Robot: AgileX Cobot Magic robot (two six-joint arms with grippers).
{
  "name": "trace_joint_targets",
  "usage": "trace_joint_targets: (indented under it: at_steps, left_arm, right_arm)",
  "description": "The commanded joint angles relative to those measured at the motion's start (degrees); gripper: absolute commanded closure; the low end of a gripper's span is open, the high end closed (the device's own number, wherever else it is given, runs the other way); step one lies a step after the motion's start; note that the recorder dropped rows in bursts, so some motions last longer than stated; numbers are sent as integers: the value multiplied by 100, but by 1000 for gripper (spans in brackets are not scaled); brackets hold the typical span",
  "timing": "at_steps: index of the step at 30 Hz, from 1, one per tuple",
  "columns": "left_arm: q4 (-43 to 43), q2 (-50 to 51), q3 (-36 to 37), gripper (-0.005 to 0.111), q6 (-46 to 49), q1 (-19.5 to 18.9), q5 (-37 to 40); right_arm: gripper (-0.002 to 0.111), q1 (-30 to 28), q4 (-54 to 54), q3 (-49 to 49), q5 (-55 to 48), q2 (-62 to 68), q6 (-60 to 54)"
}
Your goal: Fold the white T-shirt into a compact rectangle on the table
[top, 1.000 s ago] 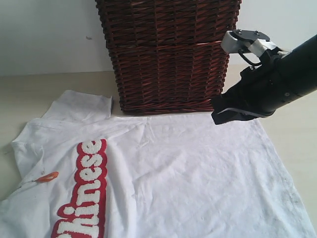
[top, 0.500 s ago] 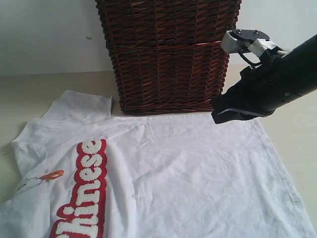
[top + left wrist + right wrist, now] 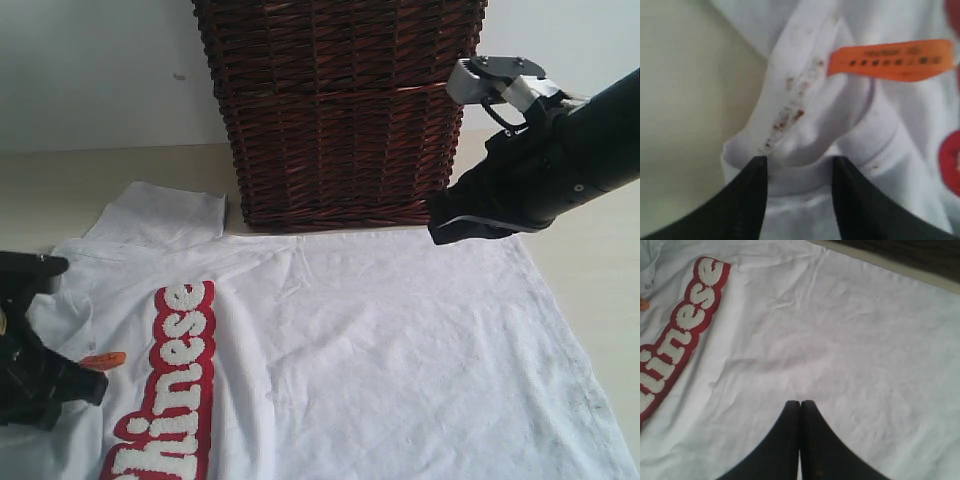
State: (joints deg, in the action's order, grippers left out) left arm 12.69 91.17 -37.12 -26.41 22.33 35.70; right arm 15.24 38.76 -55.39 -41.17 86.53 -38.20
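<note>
The white T-shirt (image 3: pixel 400 340) is soft creased cloth, the table (image 3: pixel 100 175) smooth and matt, the basket (image 3: pixel 340 110) rough wicker

At twelve o'clock we see a dark wicker basket (image 3: pixel 340 110) standing on a cream table (image 3: pixel 90 175), before a plain pale wall (image 3: pixel 100 70). At eleven o'clock we note a small dark mark (image 3: pixel 178 75) on that wall. Light: soft, even.

The white T-shirt (image 3: pixel 380 340) bears red-outlined lettering (image 3: pixel 185 345) reading "hinese"; its orange tag (image 3: pixel 890 60) carries print too blurred to read.
</note>
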Motion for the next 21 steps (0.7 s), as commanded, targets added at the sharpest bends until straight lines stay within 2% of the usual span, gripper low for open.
trace_joint_targets:
  at_steps: [1, 7, 11, 21]
  left_arm:
    - [131, 753, -39, 65, -117, -129, 456]
    - [859, 1138, -27, 84, -838, -182, 1962]
    - [1054, 1012, 80, 86, -990, -182, 2702]
    - [1092, 292, -42, 86, -1188, -182, 1765]
  right_arm:
    - [108, 9, -26, -52, 88, -52, -65]
    - [108, 9, -511, -38, 114, -52, 194]
    - [108, 9, -1201, -29, 148, 117, 1012]
    - [108, 9, -1517, -29, 351, 361, 1296]
